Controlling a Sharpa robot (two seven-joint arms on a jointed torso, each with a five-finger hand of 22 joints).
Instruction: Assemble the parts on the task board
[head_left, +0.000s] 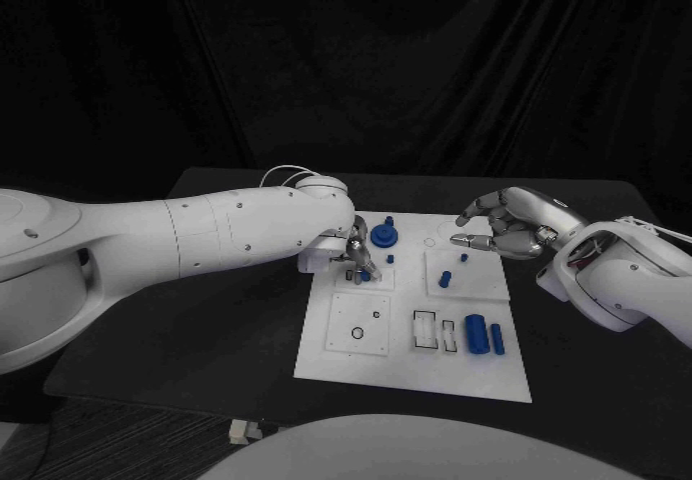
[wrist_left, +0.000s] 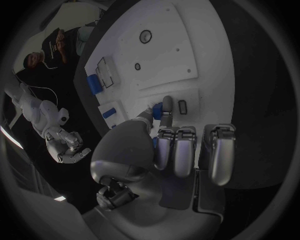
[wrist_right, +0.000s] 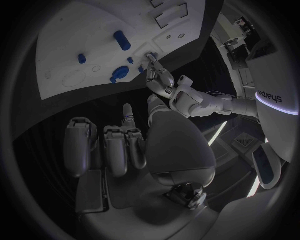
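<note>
The left hand (head_left: 352, 252) was over the white board (head_left: 411, 375), fingers pinching a small blue piece (wrist_left: 157, 109) at its upper-left panel. The right hand (head_left: 508, 227) hovered over the board's far right corner, fingers curled apart, holding nothing. Two blue cylinders (head_left: 485, 334) lay nearer.

black table (head_left: 216, 330) stands before a black curtain (head_left: 346, 80) hanging in vertical folds across the whole background. dark floor (head_left: 130, 440) lies below the table's near edge, faintly textured. lighting is dim; the surroundings stay dark.
</note>
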